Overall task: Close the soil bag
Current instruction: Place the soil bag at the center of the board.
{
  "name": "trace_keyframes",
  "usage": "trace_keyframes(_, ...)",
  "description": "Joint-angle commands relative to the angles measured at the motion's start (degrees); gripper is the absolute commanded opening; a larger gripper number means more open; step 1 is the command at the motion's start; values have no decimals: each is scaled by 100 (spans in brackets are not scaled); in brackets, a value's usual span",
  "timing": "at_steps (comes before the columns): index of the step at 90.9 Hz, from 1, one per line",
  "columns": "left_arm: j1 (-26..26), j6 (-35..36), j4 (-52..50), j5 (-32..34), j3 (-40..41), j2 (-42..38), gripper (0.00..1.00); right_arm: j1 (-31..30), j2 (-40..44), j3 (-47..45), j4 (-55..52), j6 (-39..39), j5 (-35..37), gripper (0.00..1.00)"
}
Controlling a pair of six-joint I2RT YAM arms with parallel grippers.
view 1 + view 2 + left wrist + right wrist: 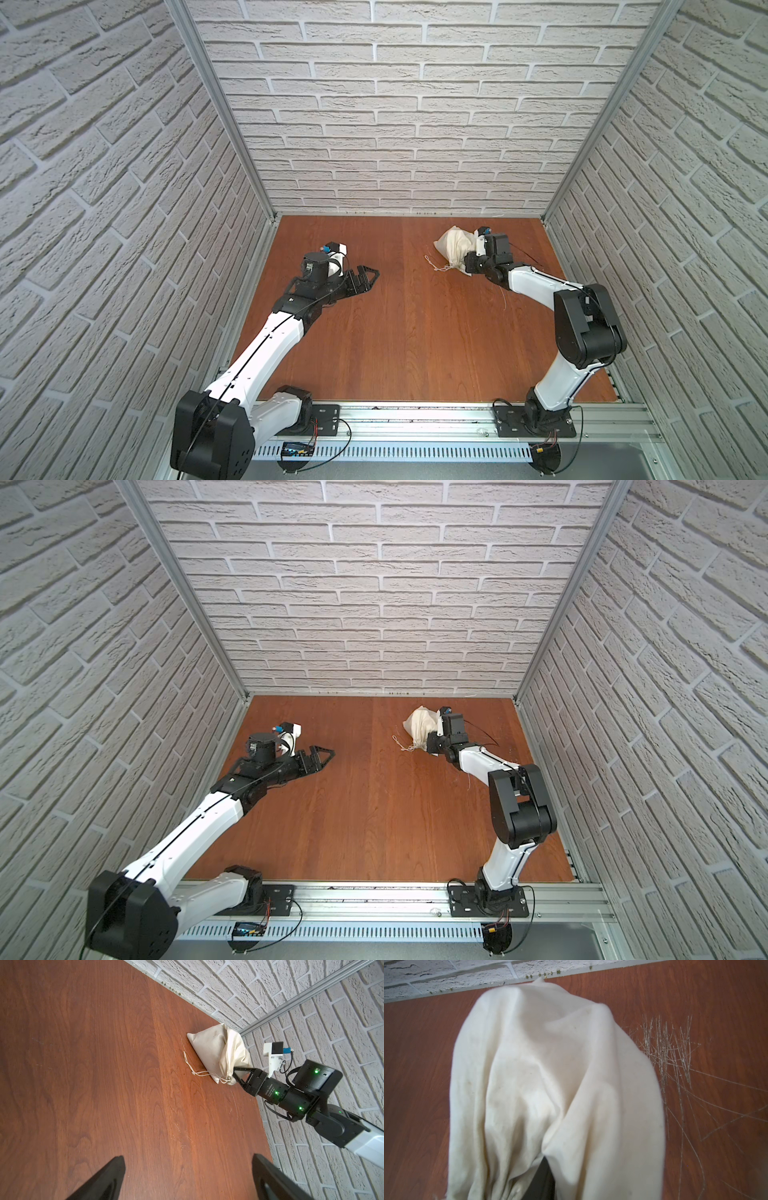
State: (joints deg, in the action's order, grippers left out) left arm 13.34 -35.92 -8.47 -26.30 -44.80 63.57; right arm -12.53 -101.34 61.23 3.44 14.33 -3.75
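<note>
- In both top views the soil bag [453, 245] [422, 725] lies on the wooden surface [395, 332] near the back wall [415, 124], on the right arm's side. The right claw [468, 266] [432, 745] sits against its gathered end. The left claw [374, 279] [329, 759] hangs released, well apart from the bag.
- In the left wrist view the left claw [188, 1158] has its jaws spread wide over bare wood. Beyond it, the right claw [235, 1075] has its tips at the bag's [216, 1051] puckered hem, where the cord [204, 1073] comes out and ends in a knot [192, 1073]. Whether this claw pinches the cloth, I cannot tell.
- In the right wrist view the cream bag [550, 1074] fills most of the frame. One dark finger [544, 1178] shows between its folds, and pale scratches [670, 1053] mark the wood beside it.
</note>
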Motion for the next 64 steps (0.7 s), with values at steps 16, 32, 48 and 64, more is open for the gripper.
trace_keyframes(16, 21, 41, 363, 11, 37, 196, 98, 144, -288, 282, -330, 188, -26, 38)
trace_keyframes(32, 27, 44, 381, -5, 32, 252, 98, 146, -555, 491, -519, 207, -112, 43)
trace_keyframes(48, 24, 50, 347, 28, 34, 218, 98, 155, -751, 643, -745, 246, -193, 45)
trace_keyframes(64, 27, 41, 362, 20, 45, 236, 98, 155, -910, 805, -1034, 261, -249, 47)
